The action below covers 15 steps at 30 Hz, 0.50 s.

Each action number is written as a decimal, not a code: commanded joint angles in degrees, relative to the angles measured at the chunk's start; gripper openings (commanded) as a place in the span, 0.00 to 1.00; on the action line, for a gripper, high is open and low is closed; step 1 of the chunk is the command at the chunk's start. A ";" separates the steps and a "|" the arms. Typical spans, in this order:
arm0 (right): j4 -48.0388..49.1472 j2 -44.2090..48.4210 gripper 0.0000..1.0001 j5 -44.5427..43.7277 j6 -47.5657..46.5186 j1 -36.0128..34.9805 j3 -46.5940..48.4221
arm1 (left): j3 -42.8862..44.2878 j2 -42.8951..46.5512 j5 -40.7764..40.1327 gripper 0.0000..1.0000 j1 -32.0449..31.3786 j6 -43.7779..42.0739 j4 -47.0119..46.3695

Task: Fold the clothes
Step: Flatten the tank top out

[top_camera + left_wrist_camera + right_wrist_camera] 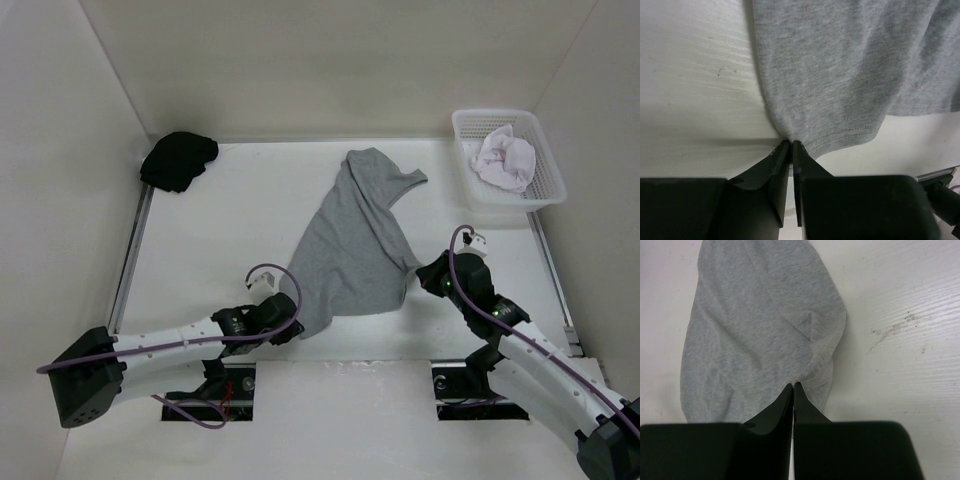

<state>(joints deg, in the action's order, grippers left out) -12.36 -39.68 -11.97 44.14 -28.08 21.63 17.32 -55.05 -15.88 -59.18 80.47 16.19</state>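
One plain grey garment (355, 240) lies on the white table (200, 230), roughly in the middle. Its narrower end, with a curved opening, points to the far wall, and its wider hem lies nearer the arms (the cloth is creased in long folds rather than flat). At the near-left corner of that hem, the left gripper (791, 144) has its black fingers pressed almost together. The stitched edge is gathered right at their tips, so it is pinching the fabric. On the garment's right edge, the right gripper (792, 386) is squeezed shut in the same way, and the cloth puckers into a small fold where it meets the tips. Both arms reach in low from the near edge, one on each side of the garment. Well apart from it, a black cloth bundle (180, 160) sits in the far-left corner. A white plastic basket (548, 170) stands at the far right, holding a pale crumpled cloth (505, 162).
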 commanded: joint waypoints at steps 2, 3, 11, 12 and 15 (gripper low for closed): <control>3.04 0.74 0.02 0.19 -0.81 0.26 0.43 | 1.48 1.69 -0.29 0.02 -0.02 -4.52 2.01; 2.78 1.70 0.01 0.19 -0.81 0.26 1.04 | 3.66 4.66 -1.42 0.01 1.46 -7.40 3.05; -6.87 10.93 0.00 -5.77 -1.60 -6.75 15.69 | 24.84 18.12 -5.75 0.00 18.95 -28.42 2.73; -8.98 11.38 0.00 -8.66 -2.73 -9.56 20.86 | 27.48 18.83 -4.78 0.00 21.41 -30.35 0.28; -11.81 11.03 0.00 -13.95 -5.46 -15.19 30.99 | 36.79 18.49 -0.74 0.00 26.87 -33.35 -3.70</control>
<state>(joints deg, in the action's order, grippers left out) -21.54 -29.54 -17.56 42.52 -37.54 40.18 44.82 -36.95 -19.29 -37.17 55.68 18.79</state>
